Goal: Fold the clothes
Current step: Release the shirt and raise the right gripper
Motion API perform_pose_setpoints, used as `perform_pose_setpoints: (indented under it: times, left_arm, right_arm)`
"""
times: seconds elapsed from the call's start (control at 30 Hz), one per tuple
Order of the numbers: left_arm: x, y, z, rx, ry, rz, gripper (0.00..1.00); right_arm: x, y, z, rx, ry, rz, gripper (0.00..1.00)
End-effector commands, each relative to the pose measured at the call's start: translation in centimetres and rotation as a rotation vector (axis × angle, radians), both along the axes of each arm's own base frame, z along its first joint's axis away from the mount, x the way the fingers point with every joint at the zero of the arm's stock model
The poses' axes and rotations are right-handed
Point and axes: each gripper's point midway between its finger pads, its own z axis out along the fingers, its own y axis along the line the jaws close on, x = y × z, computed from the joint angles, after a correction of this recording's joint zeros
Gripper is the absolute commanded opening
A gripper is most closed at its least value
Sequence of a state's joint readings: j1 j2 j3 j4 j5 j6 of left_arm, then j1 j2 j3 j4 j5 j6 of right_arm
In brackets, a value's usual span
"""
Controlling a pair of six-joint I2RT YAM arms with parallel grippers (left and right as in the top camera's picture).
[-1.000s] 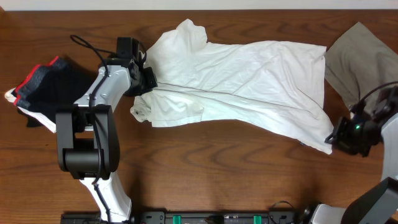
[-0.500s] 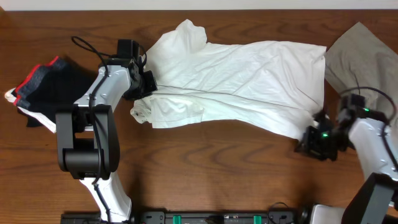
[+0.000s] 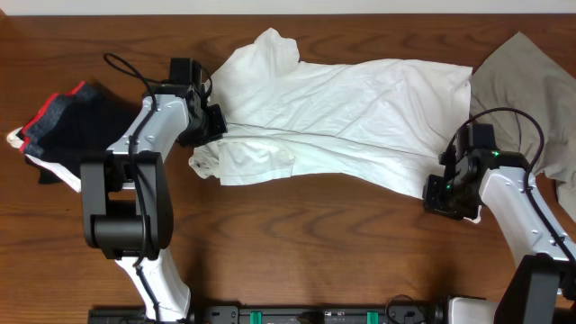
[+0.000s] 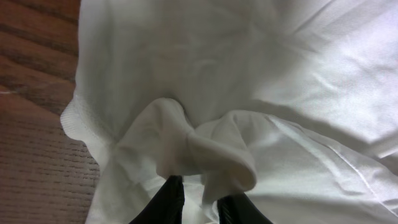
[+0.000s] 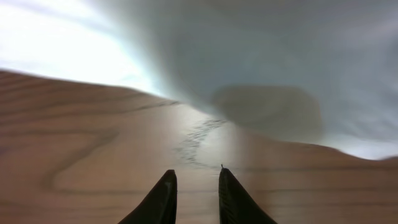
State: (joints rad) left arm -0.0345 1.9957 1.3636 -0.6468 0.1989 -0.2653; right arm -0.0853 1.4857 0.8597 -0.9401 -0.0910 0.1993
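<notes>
Shirt [image 3: 342, 108] is thin, soft and light w/ no stiffness, so expect it to sag and bunch wherever you lift, and to slide easily on the wood table [image 3: 297, 243]. It lies spread and creased between both arms, w/ a rumpled wad right at the tips of the L gripper [image 4: 200, 188].

L gripper: fingers a sliver apart, white cloth at the tips. Can't tell if it's pinching or just touching.

R gripper [image 5: 194, 169]: fingers slightly apart, bare wood between them, nothing held. The shirt's edge hangs just ahead and above.

Take hold at a hem [image 4: 78, 121] or corner, not mid-panel. Pinch deep, since a shallow bite on one layer will prob slip out. Lift two points together or it'll collapse on itself.

Grey garment [image 3: 517, 76] lies just beyond the R gripper. The black pile [image 3: 76, 117] sits on the outer side of the L arm, right beside it.
</notes>
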Motion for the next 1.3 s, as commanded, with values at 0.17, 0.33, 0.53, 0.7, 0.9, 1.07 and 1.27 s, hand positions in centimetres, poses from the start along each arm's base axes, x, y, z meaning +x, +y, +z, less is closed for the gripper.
perform_pose_setpoints:
  times: [0.17, 0.33, 0.53, 0.7, 0.9, 1.07, 1.27]
  left_arm:
    - [-0.3, 0.5, -0.3, 0.016, 0.012, 0.010, 0.22]
    - [-0.3, 0.5, -0.3, 0.016, 0.011, 0.010, 0.23]
    - [-0.3, 0.5, -0.3, 0.016, 0.011, 0.009, 0.23]
    - [-0.3, 0.5, -0.3, 0.016, 0.011, 0.009, 0.23]
    - [-0.3, 0.5, -0.3, 0.016, 0.011, 0.010, 0.24]
    - [-0.3, 0.5, -0.3, 0.016, 0.013, 0.009, 0.24]
    - [-0.5, 0.5, -0.3, 0.016, 0.021, 0.009, 0.24]
  right_arm:
    - [-0.4, -1.3, -0.9, -0.088, 0.006, -0.026, 0.27]
    - [-1.2, -1.9, -2.4, -0.124, 0.010, -0.038, 0.36]
    - [-1.8, -4.0, -3.0, -0.246, 0.014, -0.089, 0.43]
    - [-0.8, -5.0, -2.8, -0.302, -0.029, -0.097, 0.47]
    - [0.4, -5.3, -2.7, -0.314, -0.078, -0.104, 0.48]
    - [0.7, -5.4, -2.8, -0.319, -0.090, -0.107, 0.48]
    - [0.3, -6.0, -3.8, -0.356, -0.062, -0.088, 0.47]
